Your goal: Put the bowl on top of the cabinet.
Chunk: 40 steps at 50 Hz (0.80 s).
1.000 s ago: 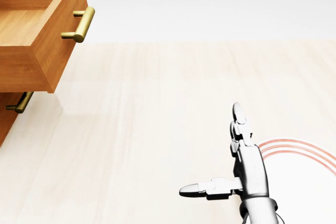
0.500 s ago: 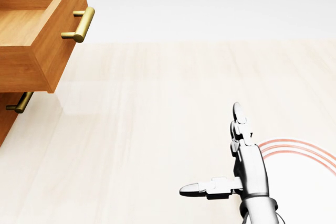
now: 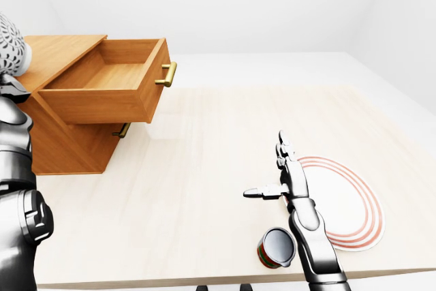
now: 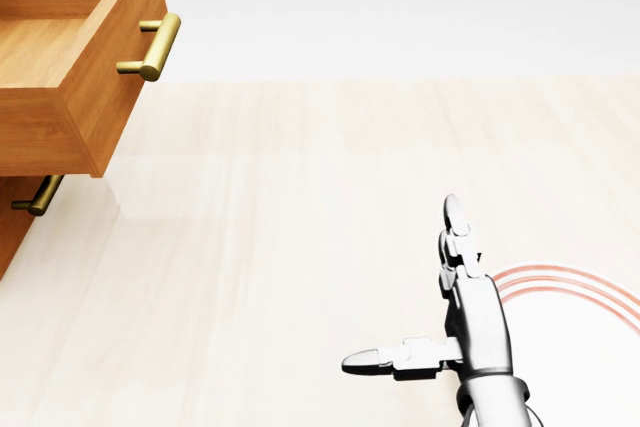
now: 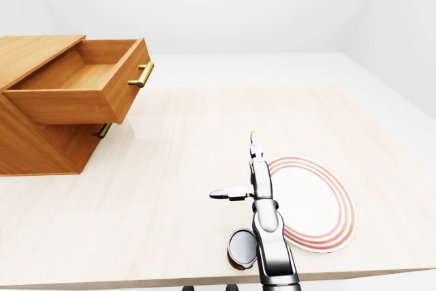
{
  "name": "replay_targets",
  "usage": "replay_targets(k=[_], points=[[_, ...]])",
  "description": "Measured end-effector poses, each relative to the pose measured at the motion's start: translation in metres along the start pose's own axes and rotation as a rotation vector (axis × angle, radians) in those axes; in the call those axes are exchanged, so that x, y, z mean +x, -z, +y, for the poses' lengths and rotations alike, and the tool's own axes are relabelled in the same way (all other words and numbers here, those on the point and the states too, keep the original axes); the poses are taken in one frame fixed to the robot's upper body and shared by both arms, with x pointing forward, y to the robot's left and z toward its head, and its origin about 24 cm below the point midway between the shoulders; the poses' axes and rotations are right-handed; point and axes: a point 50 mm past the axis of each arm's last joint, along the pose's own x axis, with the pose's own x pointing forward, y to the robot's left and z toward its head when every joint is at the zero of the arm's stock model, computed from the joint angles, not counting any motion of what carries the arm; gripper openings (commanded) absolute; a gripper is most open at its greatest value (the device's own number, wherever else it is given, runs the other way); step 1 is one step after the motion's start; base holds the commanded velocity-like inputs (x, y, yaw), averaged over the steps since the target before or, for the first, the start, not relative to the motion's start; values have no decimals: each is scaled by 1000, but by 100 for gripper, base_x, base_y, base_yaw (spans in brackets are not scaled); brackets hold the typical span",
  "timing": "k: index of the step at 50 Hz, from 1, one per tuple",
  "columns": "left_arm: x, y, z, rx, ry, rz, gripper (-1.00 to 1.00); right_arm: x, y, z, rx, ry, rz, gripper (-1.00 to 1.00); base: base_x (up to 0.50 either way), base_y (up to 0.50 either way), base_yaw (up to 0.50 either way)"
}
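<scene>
A white, lattice-patterned bowl [image 3: 9,48] shows at the left edge of the left-eye view, level with the top of the wooden cabinet [image 3: 60,51]. My left arm [image 3: 15,168] rises right under the bowl, and its fingers are hidden. The cabinet's top drawer [image 3: 109,90] stands pulled out and empty. My right hand [image 3: 266,168] hovers over the table with its fingers spread and nothing in them, just left of a plate.
A white plate with red rings [image 3: 351,202] lies at the table's right. Below my right hand, a red-and-green can [image 3: 276,247] rests near the table's bottom edge. A closed lower drawer handle [image 3: 122,130] sits under the open drawer. The light wooden table [image 3: 204,148] spreads between them.
</scene>
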Motion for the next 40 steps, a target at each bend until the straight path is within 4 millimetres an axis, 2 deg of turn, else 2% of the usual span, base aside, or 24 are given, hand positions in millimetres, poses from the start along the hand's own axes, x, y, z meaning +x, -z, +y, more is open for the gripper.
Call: replay_targets(k=[33, 36, 37, 38, 40], points=[[0, -10, -3, 291, 37, -171, -95, 1, 2, 1, -2, -2, 4, 100, 0, 0, 0], [0, -10, -4, 309, 39, -182, -90, 1, 2, 1, -2, -2, 4, 100, 0, 0, 0], [0, -11, -4, 317, 40, -188, -3, 1, 2, 1, -2, -2, 4, 100, 0, 0, 0], [0, -11, -3, 321, 39, -190, 100, 1, 2, 1, -2, -2, 4, 100, 0, 0, 0], [3, -14, 0, 315, 25, -192, 100, 1, 2, 1, -2, -2, 4, 100, 0, 0, 0]])
